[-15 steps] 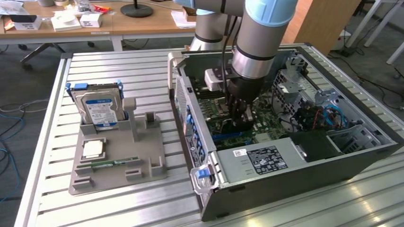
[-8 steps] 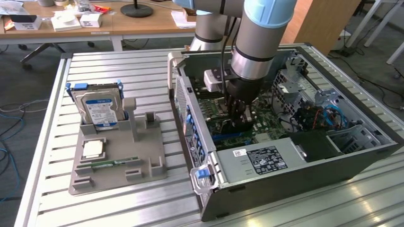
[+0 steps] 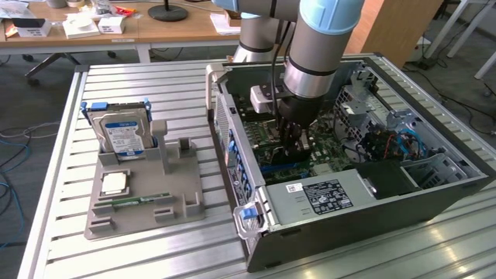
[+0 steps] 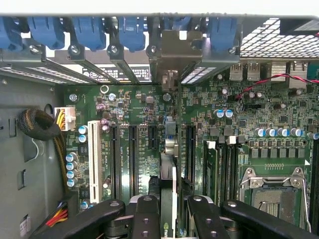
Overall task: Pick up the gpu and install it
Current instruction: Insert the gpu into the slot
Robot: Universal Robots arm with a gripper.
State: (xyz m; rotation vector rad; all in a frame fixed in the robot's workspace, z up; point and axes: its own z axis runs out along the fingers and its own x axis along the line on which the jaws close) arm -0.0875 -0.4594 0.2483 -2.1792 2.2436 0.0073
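While plunged into the open computer case (image 3: pixel 387 221) in the exterior view, hides the card almost wholly behind the gripper (image 3: pixel 293 138) and the thick arm (image 3: pixel 314 64) above it. Seen from the wrist, has the gripper (image 4: pixel 168 203) closed partway onto the gpu (image 4: pixel 169 159), pinching it from both sides between dark fingers (image 4: pixel 145 214). Shows that card edge-on, as a thin upright strip — both faces out of sight, the near end cut off by the frame. Puts what looks like its metal bracket (image 4: pixel 172 47) against the case's rear openings, among blue retaining clips (image 4: pixel 89 32). Stands it over the green motherboard (image 4: pixel 239 119), among long black expansion slots (image 4: pixel 132 154); cannot tell whether seated in one or just above, since hidden by the card's own edge. Beside that, a processor socket (image 4: pixel 271 191), partly cut off. On the slatted worktop (image 3: pixel 155 81), to the exterior view's left of the case, carries a grey holder (image 3: pixel 151 180) with a silver hard drive (image 3: pixel 118 131) upright, a small square chip (image 3: pixel 115 183) and a narrow green memory stick (image 3: pixel 142 202) lying flat — markings too small to read.
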